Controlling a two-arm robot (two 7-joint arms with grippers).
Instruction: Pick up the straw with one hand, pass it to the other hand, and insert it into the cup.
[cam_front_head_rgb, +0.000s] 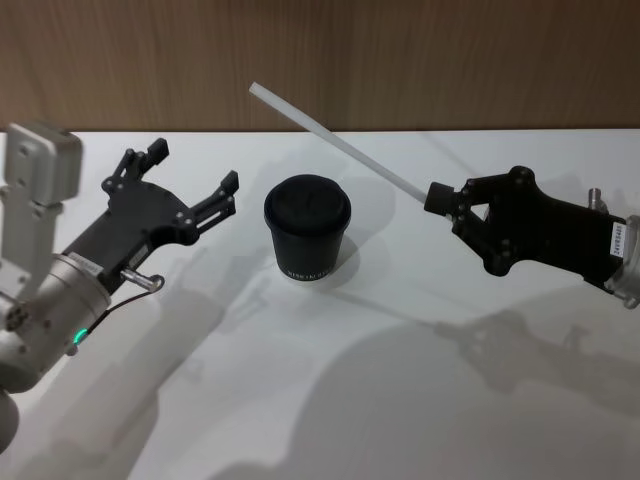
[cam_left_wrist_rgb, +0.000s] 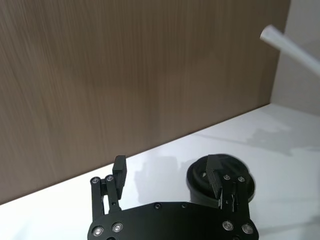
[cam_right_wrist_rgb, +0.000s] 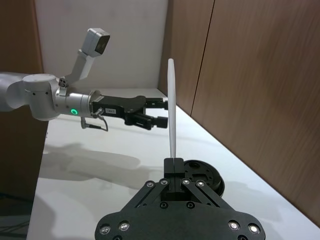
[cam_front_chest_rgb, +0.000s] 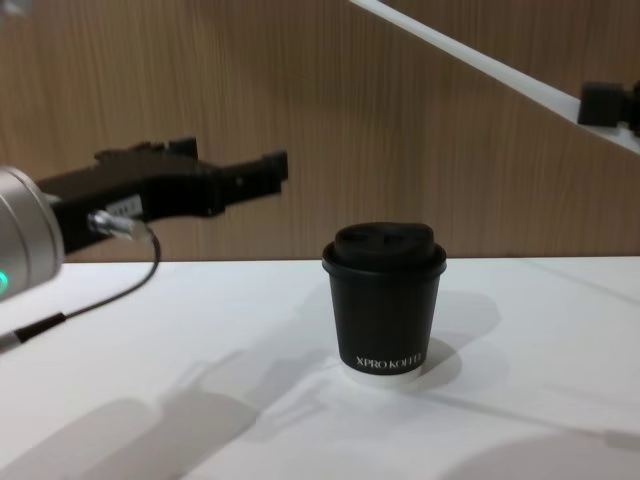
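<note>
Held aloft over the white table (cam_front_head_rgb: 420, 400), the long, thin, straight white straw (cam_front_head_rgb: 335, 145) sits pinched at one end in the blocky all-black right gripper (cam_front_head_rgb: 437, 196), which hangs at 3 o'clock from the small black paper cup with its domed lid (cam_front_head_rgb: 307, 228). From those closed fingers the straw slants away toward 10 o'clock, passing high over the cup's 1 o'clock side against the wooden wall (cam_front_head_rgb: 450, 60) and touching neither. At the cup's 9 o'clock hovers the long black left gripper with the silver wrist and green ring (cam_front_head_rgb: 195, 168), its fingers spread wide and holding nothing. You should judge the straw as very light, fairly stiff along its length, yet slick and easily crushed: a hard squeeze risks flattening it, and a loose one lets it swivel. For the hand-over, you would do best to take it with the left gripper around mid-length, clear of the right gripper's fingers, leaving a long free end to aim at the lid.
</note>
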